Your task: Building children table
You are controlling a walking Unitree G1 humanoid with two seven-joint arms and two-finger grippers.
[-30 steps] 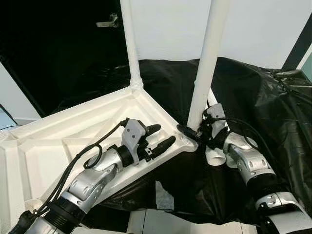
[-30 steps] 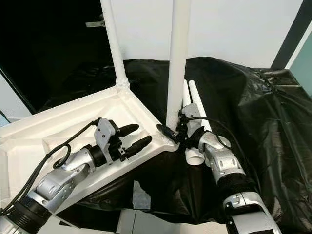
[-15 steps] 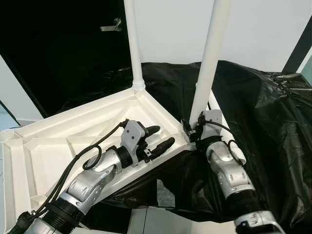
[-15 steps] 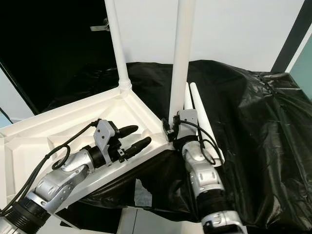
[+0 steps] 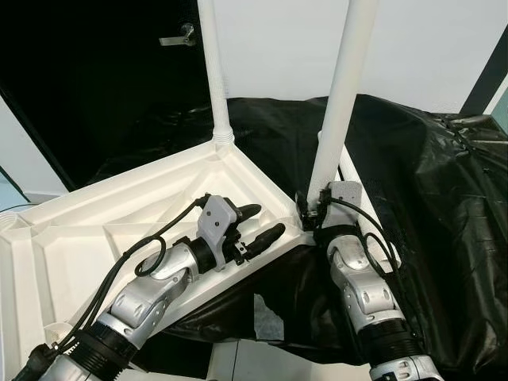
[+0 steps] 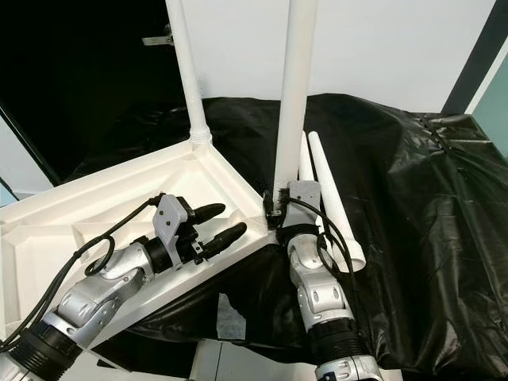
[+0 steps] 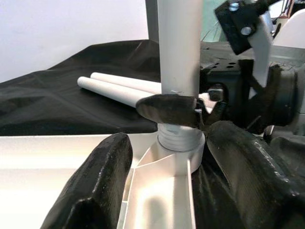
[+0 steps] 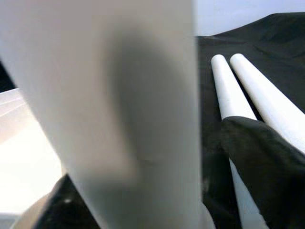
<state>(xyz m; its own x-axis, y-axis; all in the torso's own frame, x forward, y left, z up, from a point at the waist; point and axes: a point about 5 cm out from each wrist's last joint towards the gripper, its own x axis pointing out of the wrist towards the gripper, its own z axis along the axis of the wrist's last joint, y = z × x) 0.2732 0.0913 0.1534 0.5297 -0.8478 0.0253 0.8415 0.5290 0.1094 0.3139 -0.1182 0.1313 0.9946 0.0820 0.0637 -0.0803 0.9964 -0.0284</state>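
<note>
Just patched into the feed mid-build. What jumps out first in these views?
The white tabletop lies upside down, with two white legs standing up from its corners. The right gripper is open round the base of the near leg, while the left gripper hovers open above the tabletop beside that corner. Two spare legs lie on the black sheet just behind.

The setting was a plain indoor room, its specific type indeterminate. A bare white wall (image 5: 444, 48) stood behind the work surface. A dark door with a metal lever handle (image 5: 176, 35) stood at the rear left. Black plastic sheeting (image 5: 444, 182) covered the work surface, indicating an improvised assembly area.
</note>
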